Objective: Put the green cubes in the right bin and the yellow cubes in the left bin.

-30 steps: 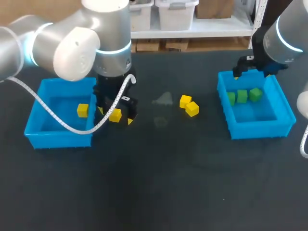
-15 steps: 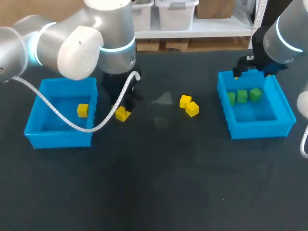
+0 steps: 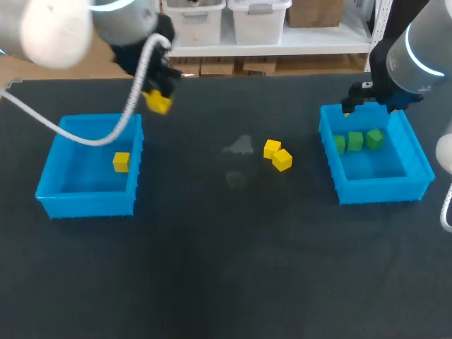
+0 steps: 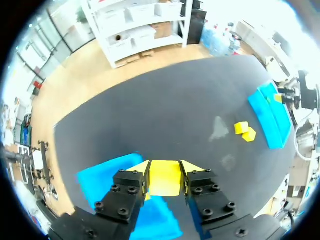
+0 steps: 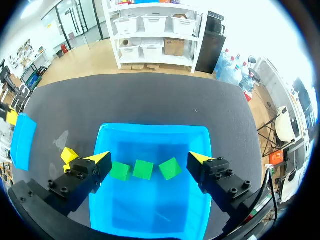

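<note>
On the dark table [image 3: 212, 268], the left bin [image 3: 85, 205] is seen to contain one yellow cube [image 3: 121, 162], and three green cubes [image 3: 355, 140] are lined up side by side in the far half of the right bin [image 3: 385, 189]. Between the bins, a pair of loose yellow cubes [image 3: 277, 155] is found on the table, touching each other and well apart from both bins. The right gripper [image 5: 148, 160] is held above the far part of the right bin with its fingers spread wide and nothing between them. Farther back, a held yellow cube [image 4: 165, 177] is clamped between both fingers of the left gripper [image 4: 166, 170], in the air over the left bin's far right corner.
</note>
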`<action>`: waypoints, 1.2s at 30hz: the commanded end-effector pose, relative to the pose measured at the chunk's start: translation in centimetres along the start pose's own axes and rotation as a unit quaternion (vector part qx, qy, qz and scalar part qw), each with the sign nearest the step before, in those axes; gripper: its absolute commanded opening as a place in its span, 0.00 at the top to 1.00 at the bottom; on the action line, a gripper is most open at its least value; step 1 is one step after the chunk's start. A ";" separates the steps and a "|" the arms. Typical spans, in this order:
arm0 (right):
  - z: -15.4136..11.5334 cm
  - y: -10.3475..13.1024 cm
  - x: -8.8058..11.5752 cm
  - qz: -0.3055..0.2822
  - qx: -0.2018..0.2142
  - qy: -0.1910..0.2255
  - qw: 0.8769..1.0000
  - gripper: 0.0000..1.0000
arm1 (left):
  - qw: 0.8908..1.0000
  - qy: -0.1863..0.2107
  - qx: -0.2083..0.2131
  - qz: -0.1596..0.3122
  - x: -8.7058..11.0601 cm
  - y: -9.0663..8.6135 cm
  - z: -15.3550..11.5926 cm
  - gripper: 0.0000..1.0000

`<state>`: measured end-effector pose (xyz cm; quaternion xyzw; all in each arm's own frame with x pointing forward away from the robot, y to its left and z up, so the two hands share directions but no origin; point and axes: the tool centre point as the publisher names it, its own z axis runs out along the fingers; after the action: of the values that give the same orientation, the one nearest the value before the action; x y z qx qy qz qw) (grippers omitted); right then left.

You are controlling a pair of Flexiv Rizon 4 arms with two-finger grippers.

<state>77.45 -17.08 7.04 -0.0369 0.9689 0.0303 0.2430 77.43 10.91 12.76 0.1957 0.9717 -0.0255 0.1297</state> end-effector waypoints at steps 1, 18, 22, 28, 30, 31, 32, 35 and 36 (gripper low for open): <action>0.0 0.0 0.1 0.000 0.001 -0.002 1.000 0.00 | 0.999 -0.032 -0.009 -0.018 3.0 3.8 -3.6 1.00; 0.0 0.0 0.1 0.000 0.001 -0.002 1.000 0.00 | 0.993 0.062 -0.035 -0.092 12.2 8.8 1.1 1.00; 0.0 0.0 0.1 0.000 0.001 -0.002 1.000 0.00 | 0.992 0.074 -0.036 -0.095 12.9 8.9 2.1 1.00; 0.0 0.0 0.1 0.000 0.001 -0.002 1.000 0.00 | 0.993 0.073 -0.035 -0.081 12.1 8.8 2.3 0.00; 0.0 0.0 0.1 0.000 0.001 -0.002 1.000 0.00 | 0.996 0.061 -0.029 -0.066 11.0 8.6 1.8 0.00; 0.0 0.0 0.1 0.000 0.001 -0.002 1.000 0.00 | 0.997 0.055 -0.028 -0.055 10.3 8.4 1.4 0.00; 0.0 0.0 0.1 0.000 0.001 -0.002 1.000 0.00 | 0.998 0.046 -0.025 -0.038 9.4 8.0 1.0 0.00; 0.0 0.0 0.1 0.000 0.001 -0.002 1.000 0.00 | 1.000 0.015 -0.014 0.017 6.1 6.5 -0.7 0.00; 0.0 0.0 0.1 0.000 0.001 -0.002 1.000 0.00 | 0.999 0.007 -0.007 0.031 5.1 5.7 -1.2 0.00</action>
<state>77.45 -17.08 7.04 -0.0369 0.9689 0.0302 0.2429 73.66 19.89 11.07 0.1911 0.9737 -0.0115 0.1238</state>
